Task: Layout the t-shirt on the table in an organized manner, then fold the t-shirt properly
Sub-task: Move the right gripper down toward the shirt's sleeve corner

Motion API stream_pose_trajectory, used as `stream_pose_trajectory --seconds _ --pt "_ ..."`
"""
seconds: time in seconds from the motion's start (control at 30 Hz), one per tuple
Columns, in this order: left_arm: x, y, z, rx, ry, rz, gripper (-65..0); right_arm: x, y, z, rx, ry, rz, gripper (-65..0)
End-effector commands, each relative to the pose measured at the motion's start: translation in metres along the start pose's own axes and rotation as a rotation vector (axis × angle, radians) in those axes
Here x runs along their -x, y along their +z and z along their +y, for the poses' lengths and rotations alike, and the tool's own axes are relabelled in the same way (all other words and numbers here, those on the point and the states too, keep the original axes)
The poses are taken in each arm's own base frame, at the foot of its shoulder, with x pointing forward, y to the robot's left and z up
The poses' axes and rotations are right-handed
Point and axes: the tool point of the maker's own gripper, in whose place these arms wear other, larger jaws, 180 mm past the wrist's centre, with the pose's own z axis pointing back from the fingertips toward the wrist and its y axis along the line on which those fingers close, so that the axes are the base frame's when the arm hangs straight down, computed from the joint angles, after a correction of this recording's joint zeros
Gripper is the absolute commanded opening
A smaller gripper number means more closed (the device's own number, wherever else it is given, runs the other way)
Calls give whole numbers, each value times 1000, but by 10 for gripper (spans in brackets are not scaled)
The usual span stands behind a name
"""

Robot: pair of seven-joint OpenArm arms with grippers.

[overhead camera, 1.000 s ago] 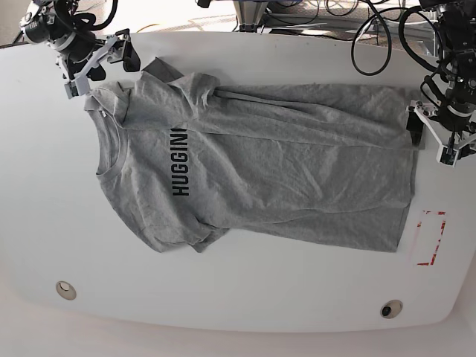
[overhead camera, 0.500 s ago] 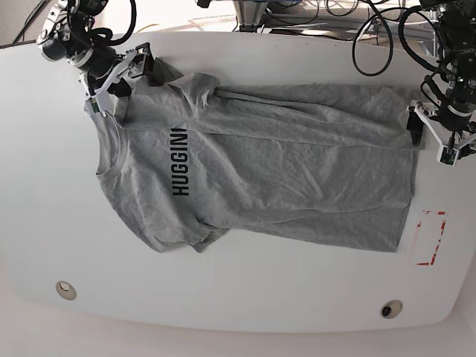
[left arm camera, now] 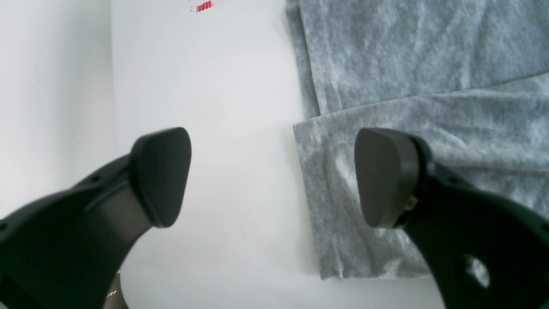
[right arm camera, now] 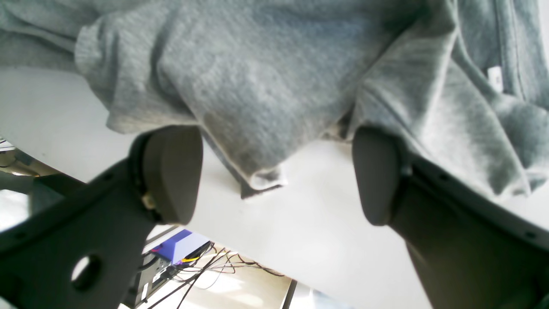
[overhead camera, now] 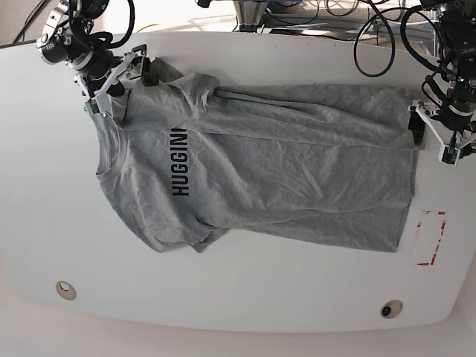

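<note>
T-shirt (overhead camera: 260, 163) lies lengthwise between your arms: the right gripper (right arm camera: 274, 171), jaws apart, straddles the bunched sleeve; the left gripper (left arm camera: 270, 176), also apart, straddles the hem corner.

Each end effector (left arm camera: 272, 176) (right arm camera: 276, 174) has two dark rounded pads on black arms; white brackets and black cables trail behind.
</note>
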Motion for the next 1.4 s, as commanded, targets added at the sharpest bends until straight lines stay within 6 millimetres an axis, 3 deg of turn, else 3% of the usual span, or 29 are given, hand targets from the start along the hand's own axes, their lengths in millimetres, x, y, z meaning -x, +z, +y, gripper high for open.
stream_pose_trajectory --seconds 0.0,0.27,0.87,1.0,1.13,1.2,1.37 --pt "-8 5 8 -22 -14 -30 -103 1 5 0 3 9 -7 -136" --pt "-8 5 8 -21 -13 -30 -103 11 2 8 -14 -21 4 -140" --pt "-10 4 8 -21 -13 -35 -103 3 -10 28 -77 14 4 -151" --pt "-10 4 8 -21 -13 -35 -103 -2 -11 28 -79 18 -8 -258" --pt "-10 4 8 -22 -14 -34 -103 -5 -11 27 -79 23 -16 -547" --pt "-10 4 8 -22 -14 -34 -103 -6 -11 27 -79 24 -17 -650" --pt "-10 4 8 -22 -14 -34 -103 -13 -12 30 -87 44 -25 -631"
